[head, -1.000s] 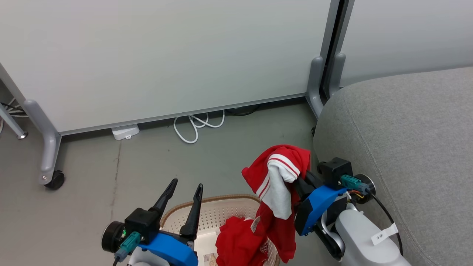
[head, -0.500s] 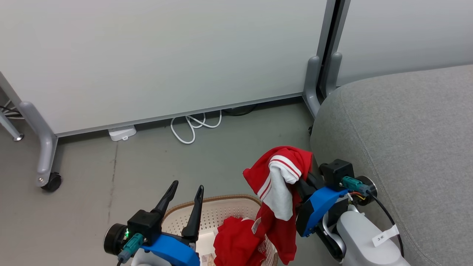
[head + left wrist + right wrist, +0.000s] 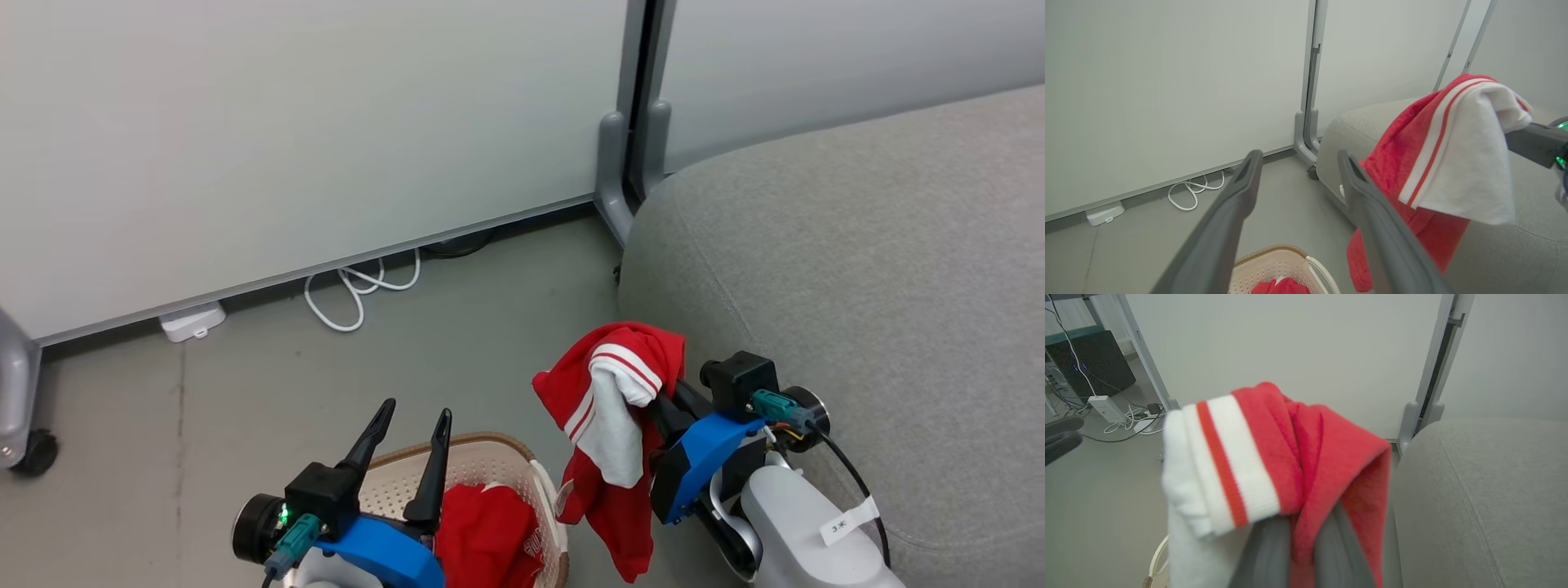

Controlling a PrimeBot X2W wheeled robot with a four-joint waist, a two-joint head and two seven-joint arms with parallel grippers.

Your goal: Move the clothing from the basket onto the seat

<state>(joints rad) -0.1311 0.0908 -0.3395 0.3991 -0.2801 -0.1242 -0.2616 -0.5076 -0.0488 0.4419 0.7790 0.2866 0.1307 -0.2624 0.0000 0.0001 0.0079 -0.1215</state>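
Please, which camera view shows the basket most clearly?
The head view: the basket shows its brown rim, perforated wall, a white handle and a red garment inside. The left wrist view shows its far end at the bottom edge. The right wrist view shows perhaps a sliver of handle.

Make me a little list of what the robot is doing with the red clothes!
right gripper: shut on the red top, held up beside the seat
left gripper: open, empty, over the basket
in basket: one red garment
on seat: no clothing in view yet
floor: looped white cable
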